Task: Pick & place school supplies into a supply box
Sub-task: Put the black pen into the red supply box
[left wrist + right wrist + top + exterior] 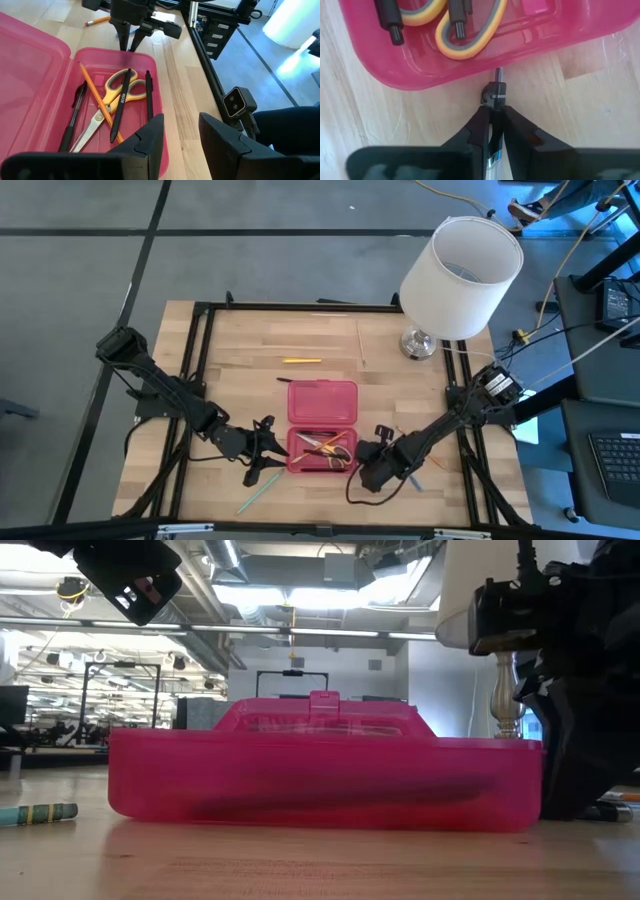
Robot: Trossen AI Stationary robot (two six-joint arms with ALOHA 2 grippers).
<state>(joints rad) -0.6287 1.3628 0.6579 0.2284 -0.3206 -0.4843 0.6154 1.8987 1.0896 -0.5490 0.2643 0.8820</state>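
High view: pink pencil case [322, 402] lies open near the desk's front edge, scissors [322, 446] and pens inside. Left gripper [266, 448] waits at its left side, fingers apart. Right wrist view: right gripper [494, 131] is clamped on a black and silver pen [495, 95], just outside the case rim. Pick step in hand; next move likely calls for a lift over the rim.

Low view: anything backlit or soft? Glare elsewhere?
Low view: bright ceiling lights behind leave the right arm's dark bulk nearly silhouetted; the near wall of the supply box is soft. Right wrist view: sheen on the box rim, right gripper sharp on a pen.
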